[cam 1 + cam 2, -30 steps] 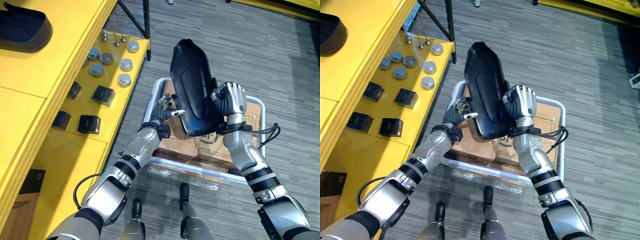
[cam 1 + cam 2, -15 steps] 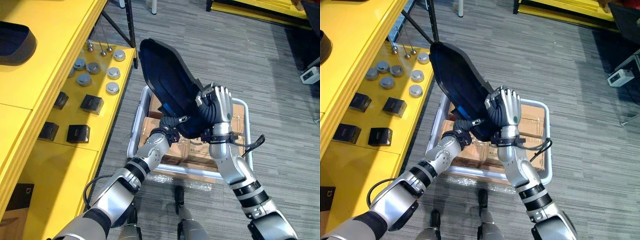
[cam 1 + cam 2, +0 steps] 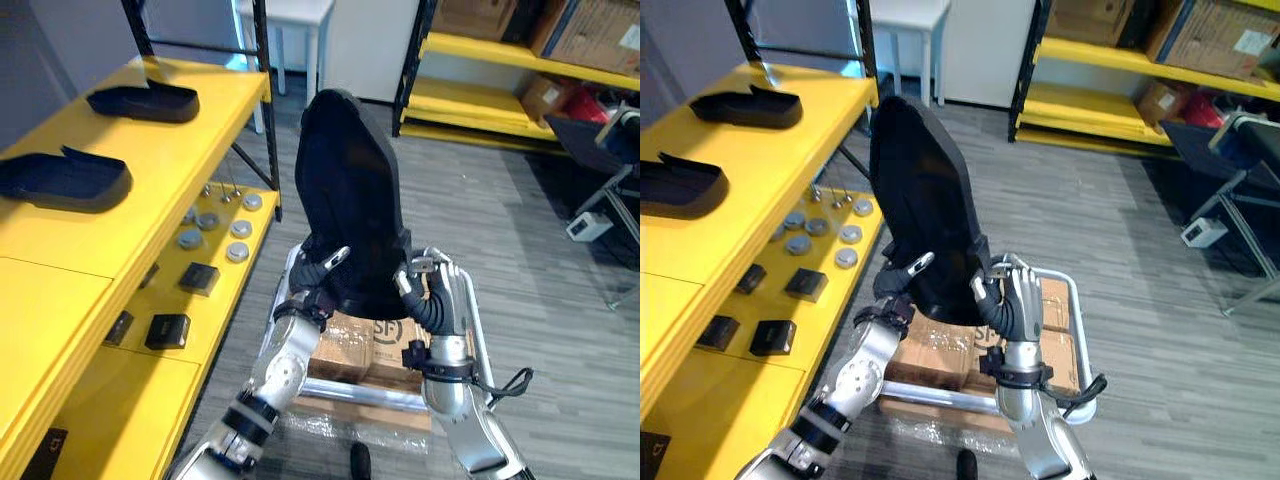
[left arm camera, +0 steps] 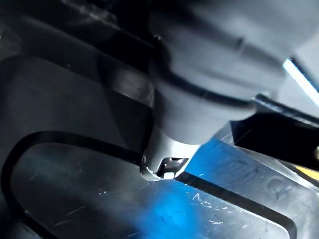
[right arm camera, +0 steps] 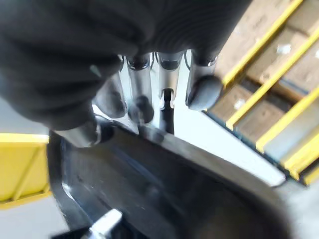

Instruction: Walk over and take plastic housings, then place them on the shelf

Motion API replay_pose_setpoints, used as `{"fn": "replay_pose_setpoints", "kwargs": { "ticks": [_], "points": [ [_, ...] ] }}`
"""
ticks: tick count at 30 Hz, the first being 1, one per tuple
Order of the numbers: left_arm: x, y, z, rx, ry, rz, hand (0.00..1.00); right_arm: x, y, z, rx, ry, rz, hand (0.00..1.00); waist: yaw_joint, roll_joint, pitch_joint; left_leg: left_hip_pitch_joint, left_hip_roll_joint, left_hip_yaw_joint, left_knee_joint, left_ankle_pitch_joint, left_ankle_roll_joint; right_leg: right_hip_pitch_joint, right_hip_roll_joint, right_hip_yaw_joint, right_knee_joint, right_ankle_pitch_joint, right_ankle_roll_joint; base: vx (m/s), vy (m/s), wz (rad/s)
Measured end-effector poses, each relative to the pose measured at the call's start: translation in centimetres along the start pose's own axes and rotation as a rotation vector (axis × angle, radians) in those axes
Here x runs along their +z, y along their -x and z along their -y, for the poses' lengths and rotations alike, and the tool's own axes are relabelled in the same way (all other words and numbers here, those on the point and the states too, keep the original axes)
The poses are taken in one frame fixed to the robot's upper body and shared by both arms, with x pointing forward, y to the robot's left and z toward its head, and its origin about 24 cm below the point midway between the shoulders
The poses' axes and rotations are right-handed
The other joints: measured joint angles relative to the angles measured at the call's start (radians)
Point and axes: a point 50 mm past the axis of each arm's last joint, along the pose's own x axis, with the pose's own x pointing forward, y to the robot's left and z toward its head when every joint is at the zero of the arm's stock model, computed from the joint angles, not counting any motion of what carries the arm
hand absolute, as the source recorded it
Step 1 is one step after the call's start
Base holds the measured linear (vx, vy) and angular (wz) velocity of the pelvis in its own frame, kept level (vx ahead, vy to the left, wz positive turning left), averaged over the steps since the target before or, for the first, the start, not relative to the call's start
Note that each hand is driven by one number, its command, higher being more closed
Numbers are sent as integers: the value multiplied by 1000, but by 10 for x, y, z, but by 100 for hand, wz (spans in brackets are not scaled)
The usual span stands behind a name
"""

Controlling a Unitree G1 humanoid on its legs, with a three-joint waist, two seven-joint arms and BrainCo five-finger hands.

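Mid-carry: holding housing (image 3: pixel 350 200) upright, right hand (image 3: pixel 438 300) clenched on its rim; left hand grips its side edge. Next: swing onto shelf (image 3: pixel 170 150).

A large black housing (image 3: pixel 350 200), a long smooth shell with a rounded top end, stands upright in the air; its lower end sits between the left hand (image 3: pixel 312 285) and the right hand (image 3: pixel 437 305), whose fingers curl over its rim. To its left runs the yellow shelf (image 3: pixel 150 190); on its top board two more dark shells lie flat and well apart, the nearer housing (image 3: pixel 62 180) and the farther housing (image 3: pixel 143 100).
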Motion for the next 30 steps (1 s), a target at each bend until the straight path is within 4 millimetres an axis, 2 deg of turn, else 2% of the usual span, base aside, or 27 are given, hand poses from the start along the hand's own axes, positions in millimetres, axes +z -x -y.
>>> {"fn": "replay_pose_setpoints", "kwargs": {
  "ticks": [2,4,5,6,8,9,10,11,12,14,16,18,19,20,21,22,23,24,25,26,27,28,29,30],
  "points": [
    [11,10,-3,21,37,80,100,-22,27,-14,101,-22,-158,0,8,22,-14,-5,-7,-61,-1,9,0,33,-7,-62,0,-15,0,-11,-19,78],
    [17,16,-5,26,-6,143,100,-30,43,-25,180,-36,-232,0,27,42,-27,-22,-9,-66,-3,22,4,46,-21,-105,0,-21,-3,-50,6,68],
    [19,17,-6,32,-16,159,100,-31,46,-26,188,-49,-249,0,26,48,-30,-30,-5,-43,-5,29,16,51,-29,-126,0,-24,-2,-69,1,106],
    [20,21,-10,51,-68,188,100,-30,46,-27,179,-82,-271,0,23,62,-38,-38,46,103,-12,39,43,66,-48,-181,1,-31,5,-49,-15,106],
    [16,30,-16,84,-185,206,100,-31,42,-25,149,-109,-281,0,29,69,-45,-33,75,230,-19,66,66,80,-72,-224,1,-37,15,-48,7,93],
    [16,40,-24,135,-339,240,100,-30,39,-23,125,-127,-288,0,38,75,-49,-29,78,260,-29,96,48,84,-83,-239,1,-41,28,-35,68,53],
    [16,45,-29,168,-419,256,100,-30,38,-23,111,-140,-295,0,44,76,-50,-26,74,260,-36,108,29,86,-88,-241,1,-41,33,-25,133,21],
    [17,56,-42,248,-611,280,100,-28,38,-24,90,-176,-311,0,57,68,-55,-12,58,268,-57,112,22,88,-102,-238,-1,-40,35,-8,111,2],
    [17,61,-49,282,-677,276,100,-27,38,-25,84,-186,-312,0,60,65,-58,-3,49,273,-71,114,20,90,-110,-238,-3,-40,37,9,125,1],
    [23,84,-77,460,-966,287,100,-19,38,-26,50,-248,-312,0,63,56,-80,18,14,275,-130,131,26,93,-137,-244,0,-43,56,68,91,13],
    [35,100,-84,562,-1118,337,100,-20,42,-21,12,-294,-331,0,76,50,-94,34,-10,257,-161,138,32,108,-161,-273,6,-58,79,115,55,35],
    [47,106,-79,602,-1173,410,100,-27,46,-16,-15,-302,-371,0,86,47,-101,38,-29,230,-161,137,32,104,-193,-301,69,-89,88,142,57,60],
    [57,109,-73,618,-1192,471,100,-34,49,-12,-30,-301,-405,0,83,45,-99,48,-53,195,-159,133,35,104,-239,-334,177,-134,110,264,154,99],
    [66,112,-68,635,-1202,530,100,-42,54,-10,-37,-303,-446,0,84,47,-96,76,-71,156,-156,127,41,83,-298,-358,348,-175,88,255,187,102],
    [72,115,-66,649,-1209,562,100,-45,55,-10,-36,-311,-464,0,85,47,-96,92,-78,139,-156,120,53,65,-327,-363,442,-181,73,180,184,85],
    [82,121,-64,674,-1222,614,100,-47,57,-12,-32,-325,-477,0,88,39,-93,112,-91,114,-153,112,67,39,-368,-347,571,-170,38,120,184,82],
    [94,126,-61,700,-1234,679,100,-46,56,-13,-37,-353,-487,0,91,28,-88,123,-107,69,-140,98,87,-5,-399,-281,709,-118,-37,138,172,125],
    [102,131,-59,727,-1238,730,100,-47,57,-15,-49,-379,-503,0,83,33,-88,111,-102,-1,-124,89,102,-50,-348,-181,784,-178,-16,144,98,138],
    [105,131,-59,733,-1239,750,100,-47,58,-15,-55,-400,-511,0,82,34,-88,97,-93,-45,-118,88,103,-59,-295,-146,792,-246,-7,157,-41,186],
    [108,132,-59,739,-1235,768,100,-49,58,-14,-71,-427,-522,0,81,35,-86,69,-94,-131,-112,93,108,-70,-181,-75,757,-335,-2,173,-123,209],
    [108,132,-60,736,-1199,758,100,-53,56,-9,-100,-445,-532,0,83,28,-77,59,-115,-206,-113,103,111,-68,-93,-14,670,-384,4,165,-126,213],
    [107,133,-61,739,-1184,749,100,-55,56,-6,-117,-443,-536,0,83,24,-71,58,-131,-245,-113,106,110,-63,-60,21,622,-396,6,132,-140,203],
    [106,134,-63,738,-1139,728,100,-60,56,0,-150,-437,-549,0,82,12,-67,55,-168,-307,-106,113,100,-50,-13,111,525,-399,12,100,-159,193],
    [106,135,-62,721,-1089,727,100,-64,57,6,-187,-442,-565,0,82,-18,-58,57,-222,-364,-87,108,92,-40,-4,180,450,-364,-5,93,-208,178]
  ]
}}
